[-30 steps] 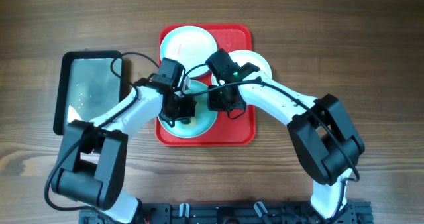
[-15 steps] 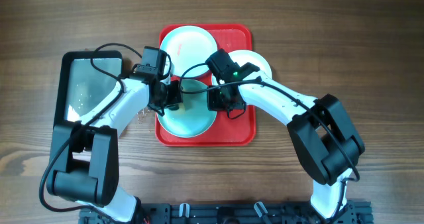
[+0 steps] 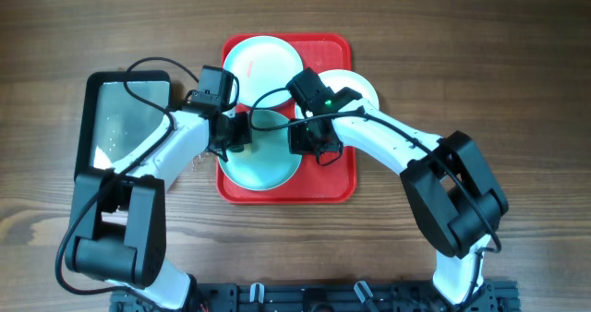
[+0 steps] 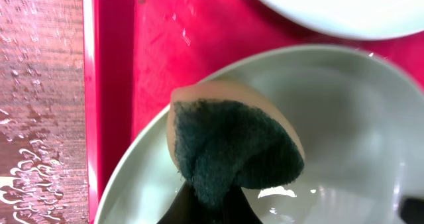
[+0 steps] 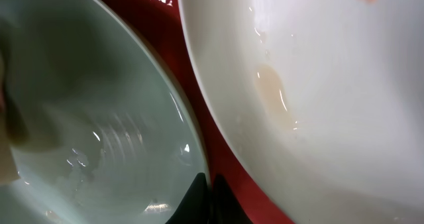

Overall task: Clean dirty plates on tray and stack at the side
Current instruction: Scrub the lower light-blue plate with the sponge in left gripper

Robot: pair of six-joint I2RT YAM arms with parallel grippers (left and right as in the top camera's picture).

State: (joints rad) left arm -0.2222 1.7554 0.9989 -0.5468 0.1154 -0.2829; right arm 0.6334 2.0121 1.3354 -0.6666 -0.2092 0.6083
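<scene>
Both arms bend inward, elbows out; left tool [image 3: 236, 135] and right tool [image 3: 309, 139] clamped shut, facing down.

Three plates [image 3: 263, 58] on tray [image 3: 331, 185], pan [image 3: 115, 109] left

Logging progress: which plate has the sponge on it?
The near turquoise plate: the sponge is held at its rim. The far turquoise plate and white plate have none.

Wooden table [image 3: 517, 72], red tray [image 3: 334, 188], metal pan [image 3: 120, 118]
</scene>
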